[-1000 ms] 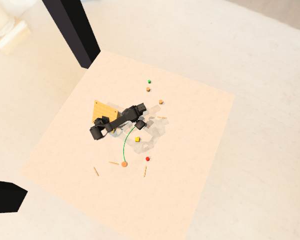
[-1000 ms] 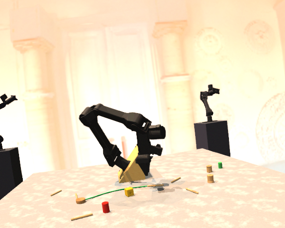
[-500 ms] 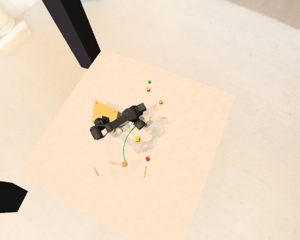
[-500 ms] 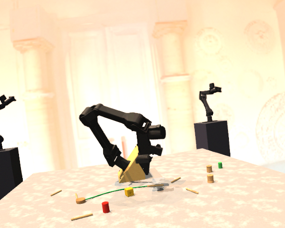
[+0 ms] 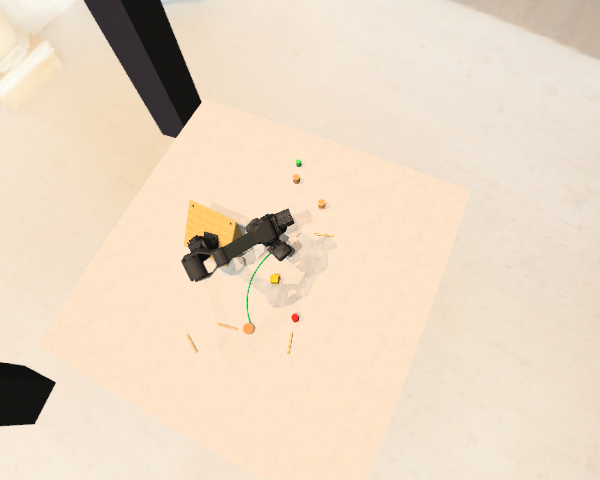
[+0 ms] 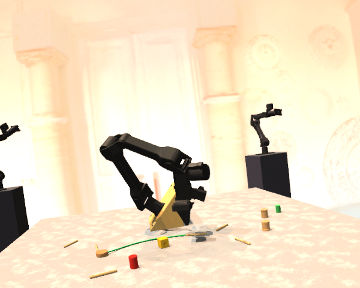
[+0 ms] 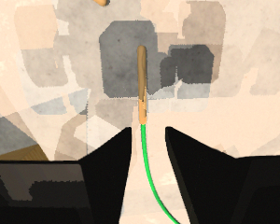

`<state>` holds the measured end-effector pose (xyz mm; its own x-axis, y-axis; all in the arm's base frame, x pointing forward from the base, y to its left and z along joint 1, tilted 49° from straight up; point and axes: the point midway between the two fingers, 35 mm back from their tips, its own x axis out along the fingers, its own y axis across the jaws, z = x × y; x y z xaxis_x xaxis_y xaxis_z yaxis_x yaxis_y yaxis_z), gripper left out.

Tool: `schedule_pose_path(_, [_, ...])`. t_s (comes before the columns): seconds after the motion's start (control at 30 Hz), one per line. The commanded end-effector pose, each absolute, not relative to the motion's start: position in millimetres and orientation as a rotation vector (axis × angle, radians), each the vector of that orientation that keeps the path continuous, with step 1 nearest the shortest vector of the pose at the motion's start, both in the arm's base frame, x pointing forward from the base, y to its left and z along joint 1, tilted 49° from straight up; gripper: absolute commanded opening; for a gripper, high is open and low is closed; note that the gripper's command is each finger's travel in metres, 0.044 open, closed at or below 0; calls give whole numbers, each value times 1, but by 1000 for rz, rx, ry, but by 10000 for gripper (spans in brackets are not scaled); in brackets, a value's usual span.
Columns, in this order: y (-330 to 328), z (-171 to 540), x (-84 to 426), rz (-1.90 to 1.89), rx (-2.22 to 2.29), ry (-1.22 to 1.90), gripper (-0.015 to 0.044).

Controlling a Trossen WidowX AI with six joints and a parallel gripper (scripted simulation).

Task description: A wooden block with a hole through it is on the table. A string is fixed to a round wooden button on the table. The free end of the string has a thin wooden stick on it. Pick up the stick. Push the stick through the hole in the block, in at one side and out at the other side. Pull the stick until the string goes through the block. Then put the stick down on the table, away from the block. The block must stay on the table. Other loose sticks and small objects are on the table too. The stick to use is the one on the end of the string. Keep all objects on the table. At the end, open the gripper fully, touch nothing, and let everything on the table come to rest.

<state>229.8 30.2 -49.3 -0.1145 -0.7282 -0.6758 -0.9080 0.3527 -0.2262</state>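
The stick on the string [image 6: 196, 234] [image 7: 142, 84] lies on the table; the arm hides it in the top view. The green string [image 5: 247, 294] [image 6: 137, 242] [image 7: 151, 187] curves from it to the round wooden button [image 5: 248, 328] [image 6: 101, 253]. My gripper [image 7: 147, 132] points down above the table, fingers partly open with nothing gripped. In the wrist view the string passes between the fingertips, and the stick lies just beyond them, lined up with the gap. The yellow wooden block [image 5: 210, 222] [image 6: 169, 218] stands beside the gripper, partly hidden by the arm.
A yellow cube [image 5: 274, 279] [image 6: 162, 242] is near the string. A red cylinder [image 5: 294, 317] [image 6: 133, 261], a green cylinder [image 5: 298, 163] [image 6: 278, 209] and two brown spools [image 5: 296, 179] [image 5: 321, 204] stand farther off. Several loose sticks lie around, one [image 6: 222, 227] near the string's stick.
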Motion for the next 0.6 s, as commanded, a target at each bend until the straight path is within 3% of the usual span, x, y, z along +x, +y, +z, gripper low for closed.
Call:
schedule_pose_path(0.0, [23, -56, 226, 319, -1439, 1902, 124])
schedule_pose_path(0.57, [2, -74, 222, 316, -1440, 1903, 124])
